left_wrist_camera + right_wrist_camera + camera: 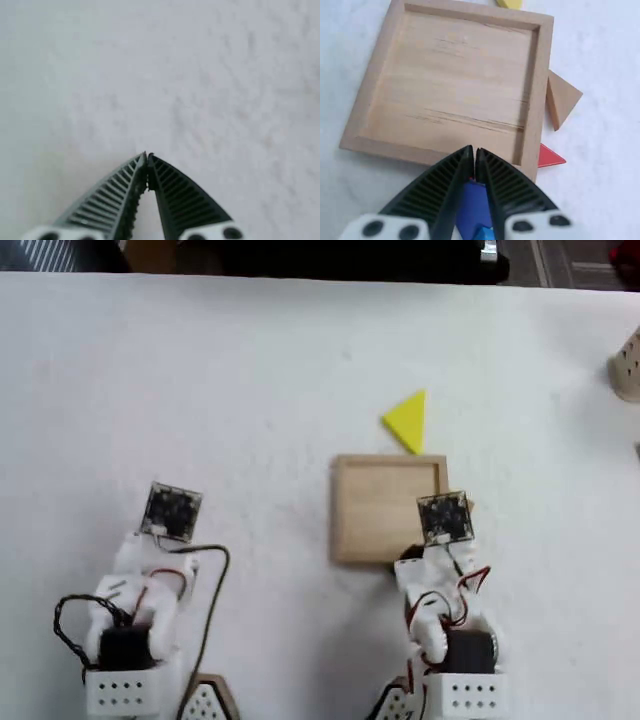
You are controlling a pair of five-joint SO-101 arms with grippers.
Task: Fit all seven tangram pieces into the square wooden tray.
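Tangram pieces: judged light, rigid, flat, smooth, so likely to slide rather than crush. Grip across two side edges, near middle. Yellow triangle [408,420] at far rim of wooden tray [540,75]. Wooden triangle [561,100] and red piece [550,156] just beside one side rim. Blue piece [472,202] at near rim. None seated in tray yet. Right gripper [472,150]: fingertips together above blue piece, nothing held. Left gripper [147,157]: closed, holding nothing, over table [200,75], well apart from tray.
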